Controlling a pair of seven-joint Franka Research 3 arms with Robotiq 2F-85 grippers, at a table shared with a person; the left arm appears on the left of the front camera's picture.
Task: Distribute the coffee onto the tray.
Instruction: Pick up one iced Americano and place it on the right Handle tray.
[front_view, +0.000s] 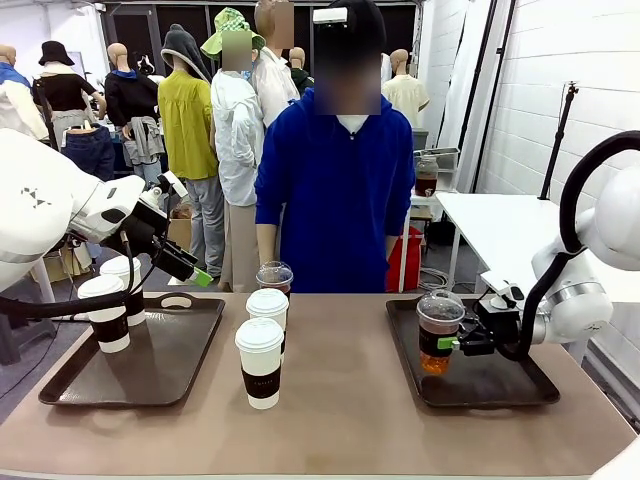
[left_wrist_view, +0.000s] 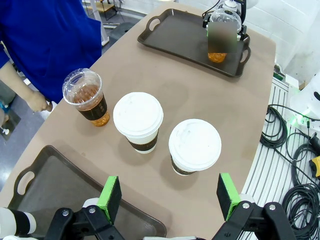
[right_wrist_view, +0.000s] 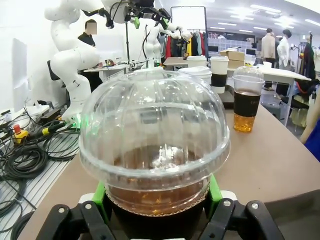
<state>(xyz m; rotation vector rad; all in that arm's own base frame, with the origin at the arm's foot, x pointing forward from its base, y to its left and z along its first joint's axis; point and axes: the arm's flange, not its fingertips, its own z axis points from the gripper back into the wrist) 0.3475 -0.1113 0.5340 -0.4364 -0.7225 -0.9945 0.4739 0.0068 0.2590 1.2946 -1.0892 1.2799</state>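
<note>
Right claw (front_view: 462, 343) is grasping a clear dome-lidded plastic cup (front_view: 439, 330) on the dark tray (front_view: 500, 385); left claw (left_wrist_view: 170, 192) is hanging released, three cups (left_wrist_view: 138, 117) just ahead waiting untrayed.

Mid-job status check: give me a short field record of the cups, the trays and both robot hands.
left tray: two white paper cups on it
table centre: two white lidded cups, one clear dome cup
right tray: dark-drink dome cup
right hand: closed on the dark-drink dome cup
left hand: open, empty, over the left tray's edge
</note>
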